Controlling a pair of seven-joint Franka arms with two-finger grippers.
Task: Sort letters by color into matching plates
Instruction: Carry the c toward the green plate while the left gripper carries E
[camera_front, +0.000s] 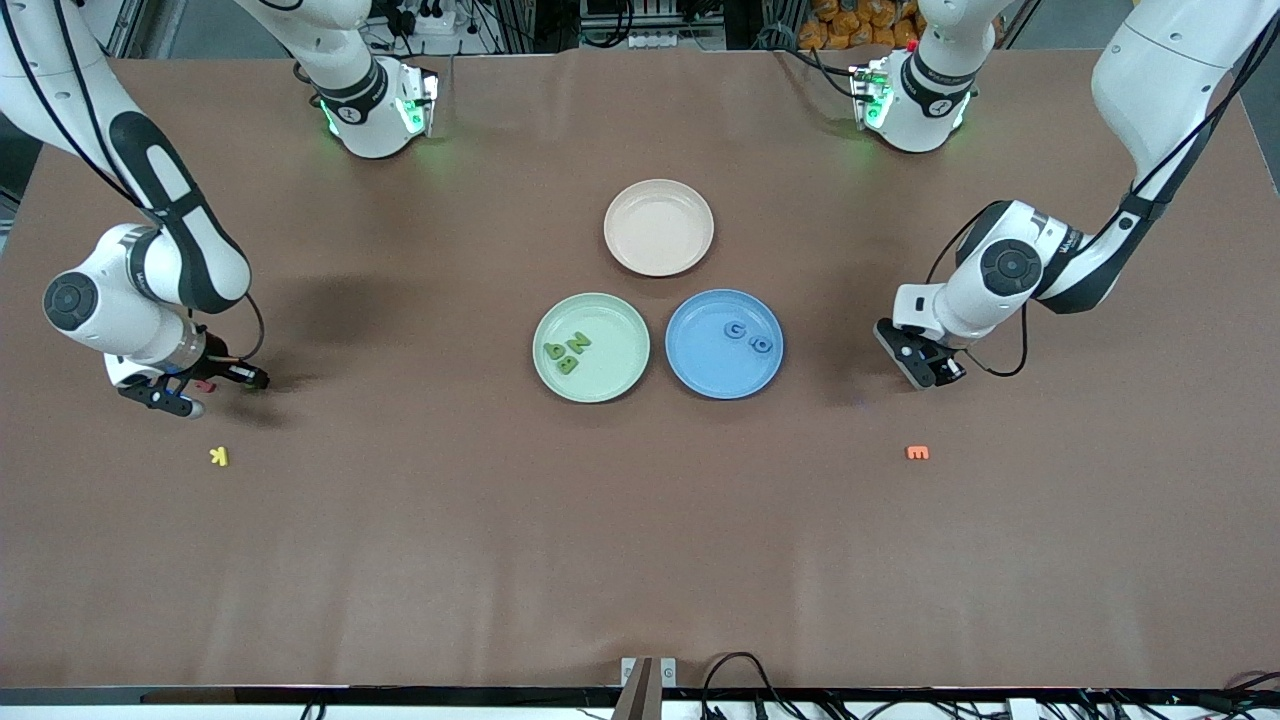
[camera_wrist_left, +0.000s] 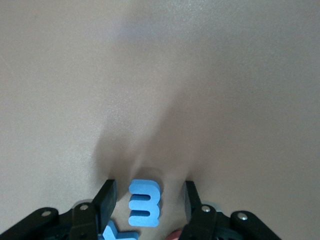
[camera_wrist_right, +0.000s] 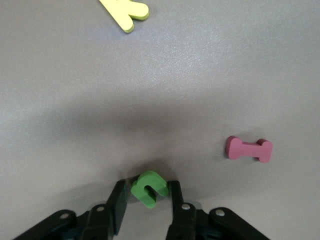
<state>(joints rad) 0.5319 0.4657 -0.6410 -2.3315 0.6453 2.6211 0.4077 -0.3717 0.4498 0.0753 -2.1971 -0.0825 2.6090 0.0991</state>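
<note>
Letters are framed by both claws near the table's two end edges: a green letter (camera_wrist_right: 149, 188) is sitting between the right gripper (camera_wrist_right: 146, 200) fingers, while a blue letter (camera_wrist_left: 144, 202) is bracketed, untouched, by the spread left gripper (camera_wrist_left: 150, 200).

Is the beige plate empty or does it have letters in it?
Empty. The beige plate shows only bare surface in the front view, with no letters in it.

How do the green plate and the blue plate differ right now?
The green plate is pale mint and holds three green letters; the blue plate is medium blue and holds two blue letters. Green lies toward the right arm's end, blue toward the left's. Both are round, shallow and equal in size.
</note>
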